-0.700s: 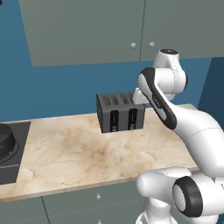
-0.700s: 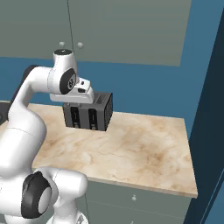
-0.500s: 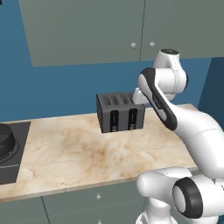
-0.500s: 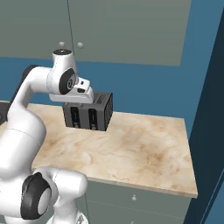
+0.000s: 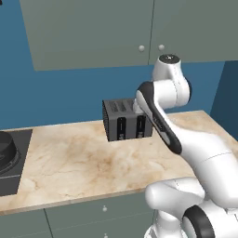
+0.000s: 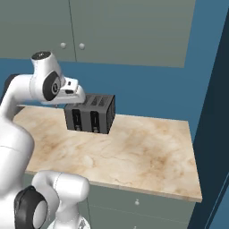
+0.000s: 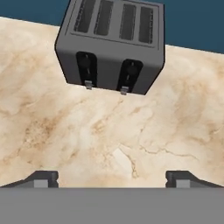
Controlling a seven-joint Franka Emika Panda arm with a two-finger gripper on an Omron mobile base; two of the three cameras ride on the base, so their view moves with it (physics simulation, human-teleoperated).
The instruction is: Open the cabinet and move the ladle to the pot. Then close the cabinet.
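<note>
Arm was bent above the bench [image 5: 69,162], hand angled down before the toaster [image 7: 111,46]; fingers [image 7: 41,178] spread wide, empty.

White arm folded high, wrist bent downward, claw [image 7: 112,179] apparently wide open, empty.

One toaster [image 5: 126,119], one pot [image 5: 6,149], two cabinet [image 5: 93,32] doors, two knobs [image 5: 142,48].

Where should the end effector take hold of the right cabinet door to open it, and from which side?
Grip the small round knob at the right door's lower inner corner, coming straight at the flat front of the cabinet. Nothing else protrudes, and that knob sits beside the centre seam.
</note>
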